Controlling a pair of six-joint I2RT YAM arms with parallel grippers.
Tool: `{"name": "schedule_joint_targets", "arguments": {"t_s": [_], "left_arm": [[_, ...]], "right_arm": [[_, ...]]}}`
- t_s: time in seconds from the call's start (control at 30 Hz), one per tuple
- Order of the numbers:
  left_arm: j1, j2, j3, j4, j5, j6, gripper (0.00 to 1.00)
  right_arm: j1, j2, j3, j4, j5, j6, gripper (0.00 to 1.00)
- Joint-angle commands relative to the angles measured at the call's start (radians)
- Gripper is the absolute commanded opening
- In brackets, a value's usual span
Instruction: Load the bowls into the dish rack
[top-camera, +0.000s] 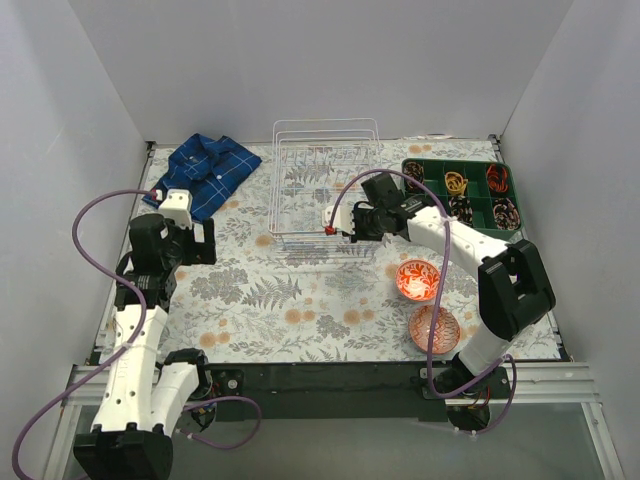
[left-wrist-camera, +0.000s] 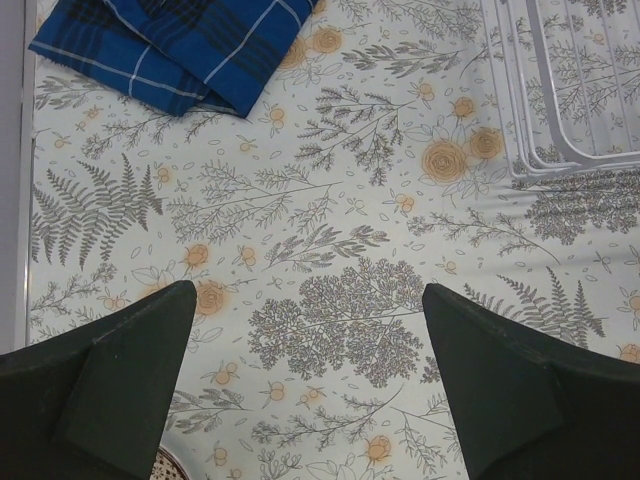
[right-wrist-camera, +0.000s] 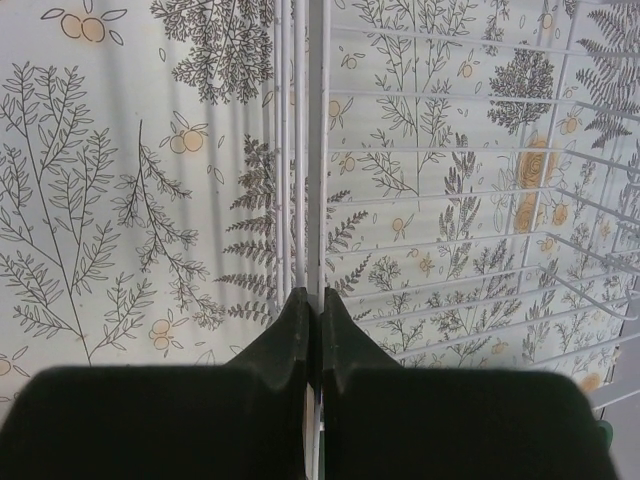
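Right wrist view, right gripper (right-wrist-camera: 313, 297) pinching dish rack (right-wrist-camera: 450, 196) wire, rack cropped, left gripper (left-wrist-camera: 308, 292) wide.

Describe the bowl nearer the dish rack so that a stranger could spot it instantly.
Find the white wire dish rack at the middle of the floral table. Right of it, towards the near edge, sit two bowls. Yours is the brighter orange-red bowl, closer to the rack than the duller patterned bowl.

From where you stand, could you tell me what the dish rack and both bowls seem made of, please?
Dish rack: thin metal wire with a white coating, likely; slim rigid grid. Far bowl and near bowl: probably glazed ceramic, shiny red-orange pattern; plastic possible.
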Motion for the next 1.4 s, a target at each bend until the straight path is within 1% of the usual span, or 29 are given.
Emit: {"name": "schedule_joint_targets", "arguments": {"t_s": [0.0,0.1,0.13,0.17,0.2,0.23,0.33,0.4,0.47,0.53,0.57,0.6,0.7,0.8,0.83,0.87,0.93,1.0,1.07,1.13,1.2,1.23,1.27,1.3,1.33,1.37], "left_arm": [[-0.002,-0.021,-0.017,0.023,-0.002,0.027,0.98],[-0.002,-0.015,-0.005,0.016,0.003,0.027,0.98],[-0.002,-0.008,0.023,-0.004,0.0,0.03,0.98],[-0.002,0.02,0.044,-0.018,-0.011,0.024,0.98],[-0.003,0.037,0.069,-0.038,-0.028,0.018,0.98],[-0.002,0.051,0.121,-0.058,-0.046,0.013,0.98],[-0.002,0.095,0.185,-0.135,-0.118,0.019,0.98],[-0.002,0.088,0.231,-0.182,-0.125,0.047,0.98],[-0.002,0.077,0.267,-0.221,-0.114,0.069,0.98],[-0.003,0.072,0.282,-0.256,-0.097,0.099,0.98],[-0.002,0.068,0.282,-0.259,-0.097,0.107,0.98],[-0.002,0.065,0.272,-0.256,-0.097,0.119,0.98],[-0.002,0.08,0.255,-0.244,-0.131,0.135,0.98],[-0.002,0.13,0.255,-0.222,-0.187,0.128,0.98],[-0.003,0.144,0.259,-0.213,-0.229,0.112,0.98],[-0.002,0.172,0.261,-0.208,-0.246,0.107,0.98],[-0.002,0.189,0.256,-0.186,-0.302,0.086,0.98],[-0.002,0.193,0.242,-0.166,-0.329,0.099,0.98],[-0.002,0.18,0.209,-0.118,-0.353,0.136,0.98],[-0.003,0.149,0.166,-0.06,-0.362,0.156,0.98],[-0.002,0.14,0.153,-0.04,-0.361,0.162,0.98],[-0.003,0.144,0.158,-0.056,-0.356,0.149,0.98],[-0.002,0.153,0.19,-0.079,-0.349,0.133,0.98],[-0.002,0.163,0.211,-0.105,-0.329,0.092,0.98],[-0.002,0.17,0.227,-0.142,-0.32,0.081,0.98],[-0.002,0.167,0.241,-0.152,-0.31,0.076,0.98]], "right_arm": [[-0.03,0.055,0.0,-0.085,0.065,-0.071,0.01],[-0.034,0.055,0.025,-0.086,0.063,-0.049,0.02],[-0.034,0.051,0.034,-0.085,0.063,-0.036,0.13],[-0.033,0.048,0.038,-0.091,0.07,-0.026,0.32],[-0.03,0.031,0.051,-0.092,0.08,-0.015,0.61],[-0.028,0.019,0.055,-0.098,0.088,-0.003,0.67],[-0.028,-0.053,0.055,-0.114,0.083,0.025,0.75],[-0.027,-0.119,0.061,-0.121,0.059,0.078,0.82],[-0.019,-0.155,0.092,-0.135,0.039,0.128,0.85],[-0.019,-0.195,0.127,-0.172,0.031,0.224,0.87],[-0.019,-0.204,0.15,-0.183,0.046,0.263,0.87],[-0.02,-0.225,0.158,-0.195,0.06,0.336,0.87],[-0.019,-0.261,0.158,-0.267,0.143,0.424,0.86],[-0.019,-0.279,0.146,-0.328,0.269,0.646,0.83],[-0.02,-0.282,0.143,-0.345,0.284,0.783,0.81],[-0.02,-0.3,0.132,-0.365,0.29,0.839,0.79],[-0.022,-0.337,0.048,-0.355,0.24,0.945,0.75],[-0.02,-0.388,-0.033,-0.344,0.231,1.014,0.72],[-0.02,-0.415,-0.075,-0.361,0.228,1.088,0.7],[-0.02,-0.441,-0.131,-0.352,0.212,1.087,0.69],[-0.02,-0.454,-0.159,-0.348,0.215,1.076,0.68],[-0.02,-0.457,-0.179,-0.353,0.265,1.049,0.69],[-0.02,-0.466,-0.187,-0.364,0.269,1.038,0.68],[-0.02,-0.469,-0.189,-0.379,0.269,1.021,0.68],[-0.02,-0.474,-0.19,-0.417,0.231,1.001,0.68],[-0.02,-0.495,-0.178,-0.428,0.228,0.995,0.68]]}}
